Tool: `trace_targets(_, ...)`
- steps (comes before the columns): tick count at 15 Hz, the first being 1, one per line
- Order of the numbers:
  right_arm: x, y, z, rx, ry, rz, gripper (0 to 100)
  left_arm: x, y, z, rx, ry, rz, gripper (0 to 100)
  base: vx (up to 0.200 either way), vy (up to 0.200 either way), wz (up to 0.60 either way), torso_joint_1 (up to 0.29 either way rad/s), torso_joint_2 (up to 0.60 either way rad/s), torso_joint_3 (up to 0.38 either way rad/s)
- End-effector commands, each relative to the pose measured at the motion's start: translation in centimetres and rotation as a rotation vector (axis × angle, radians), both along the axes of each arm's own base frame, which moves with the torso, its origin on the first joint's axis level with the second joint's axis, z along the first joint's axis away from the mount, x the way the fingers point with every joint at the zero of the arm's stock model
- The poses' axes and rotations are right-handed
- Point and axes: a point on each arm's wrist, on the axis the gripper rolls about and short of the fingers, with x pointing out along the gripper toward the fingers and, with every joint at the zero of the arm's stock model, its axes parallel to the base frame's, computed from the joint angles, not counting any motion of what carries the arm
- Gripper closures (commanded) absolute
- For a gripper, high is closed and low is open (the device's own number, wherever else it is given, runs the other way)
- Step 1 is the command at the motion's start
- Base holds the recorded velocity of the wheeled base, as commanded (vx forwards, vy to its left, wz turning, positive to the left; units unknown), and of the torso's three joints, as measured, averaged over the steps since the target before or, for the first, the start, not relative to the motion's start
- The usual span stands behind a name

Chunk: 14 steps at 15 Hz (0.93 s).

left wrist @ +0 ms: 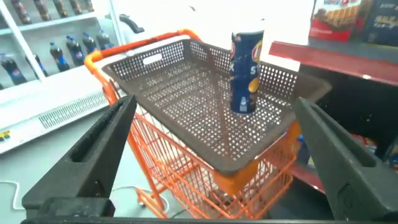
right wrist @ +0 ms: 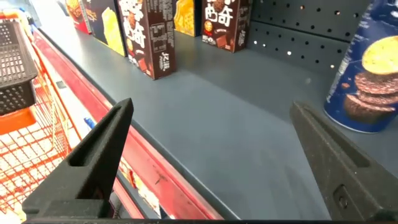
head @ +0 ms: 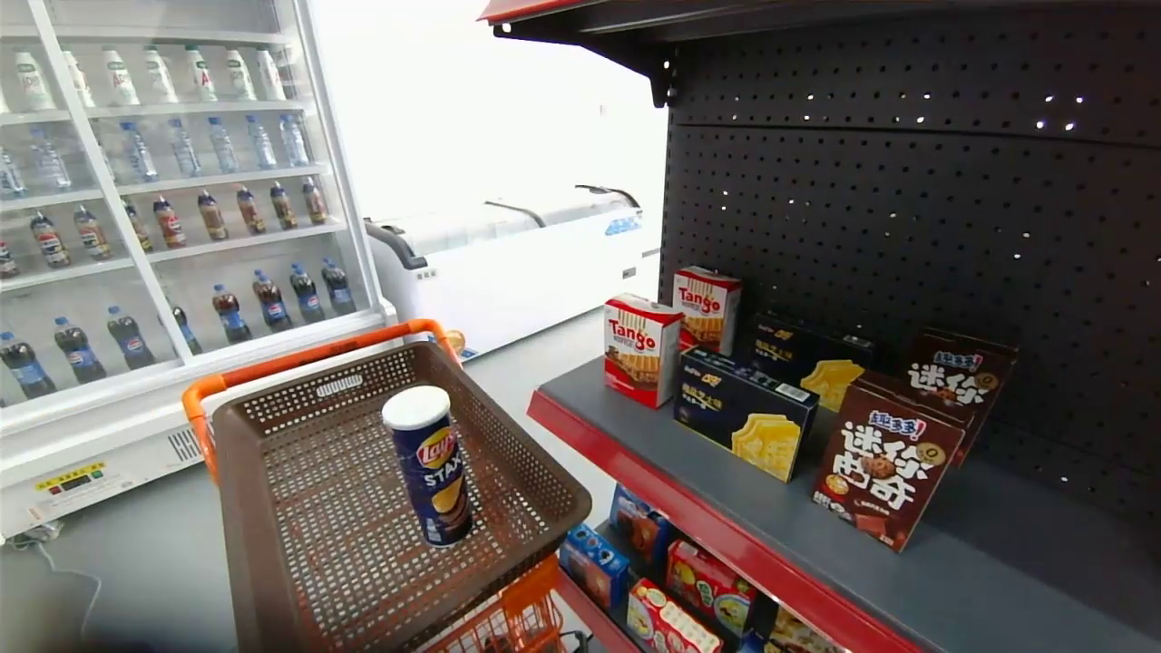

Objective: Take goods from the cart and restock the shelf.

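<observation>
- Left tool (left wrist: 212, 104) hangs open on the near side of the cart, both dark fingers spread wide with nothing between them. It is well short of the goods.
- Cart basket (head: 508, 426) is brown perforated plastic with sloping walls, under an orange handle (head: 299, 358) and over an orange wire frame. A push on its rim would probably shift the whole cart and spoil the aim.
- Chip can (head: 428, 467) stands upright near the middle of the basket floor. It is a tall, narrow, glossy blue cylinder with a white lid. Its height and small base make it the likeliest thing to go wrong: one finger arriving first could topple it, and the slick wall may slip in a shallow grip.
- Shelf (head: 689, 490) to the right is a flat grey deck with a red front lip and a black pegboard back (head: 907, 199). A can carried too low could catch on that lip.
- Cardboard boxes stand along it: red-and-white ones (head: 642, 349) at the far left, dark blue ones (head: 746, 413) next, brown ones (head: 884, 476) further right. They are light and upright, so a passing arm could knock them over.
- Right tool (right wrist: 211, 107) is open and empty over bare deck.
- Second can (right wrist: 367, 81) stands just beyond one of its fingers, where a careless sweep would hit it.
</observation>
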Motion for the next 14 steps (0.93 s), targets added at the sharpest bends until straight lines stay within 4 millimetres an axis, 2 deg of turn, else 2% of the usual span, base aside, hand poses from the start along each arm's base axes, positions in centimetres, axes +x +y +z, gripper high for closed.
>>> trace_targets(1, 0.0, 0.0, 0.0, 0.000, 0.001, 0.001, 0, 0.8, 0.2, 4.4, 0.007, 0.113, -0.087, 0, 0.000, 0.000, 0.00, 0.000, 0.00, 0.000)
trace_targets(4, 0.0, 0.0, 0.0, 0.000, 0.001, 0.001, 0, 5.1, -0.2, 6.2, 0.018, 0.290, -0.087, 0, 0.000, 0.000, 0.00, 0.000, 0.00, 0.000)
trace_targets(6, 0.0, 0.0, 0.0, 0.000, 0.001, 0.001, 0, 7.4, -0.4, 6.5, 0.035, 0.379, -0.100, 0, 0.000, 0.000, 0.00, 0.000, 0.00, 0.000)
trace_targets(7, 0.0, 0.0, 0.0, 0.000, 0.001, 0.001, 0, 9.3, -0.5, 6.5, 0.035, 0.430, -0.103, 0, 0.000, 0.000, 0.00, 0.000, 0.00, 0.000)
trace_targets(10, 0.0, 0.0, 0.0, 0.000, 0.001, 0.001, 0, 13.0, -0.9, 6.2, 0.030, 0.483, -0.114, 0, 0.000, 0.000, 0.00, 0.000, 0.00, 0.000)
trace_targets(13, 0.0, 0.0, 0.0, 0.000, 0.001, 0.001, 0, 17.2, -1.2, 5.0, 0.023, 0.564, -0.165, 0, 0.000, 0.000, 0.00, 0.000, 0.00, 0.000)
trace_targets(14, 0.0, 0.0, 0.0, 0.000, 0.001, 0.000, 0, 17.7, -1.3, 4.9, 0.024, 0.571, -0.166, 0, 0.000, 0.000, 0.00, 0.000, 0.00, 0.000)
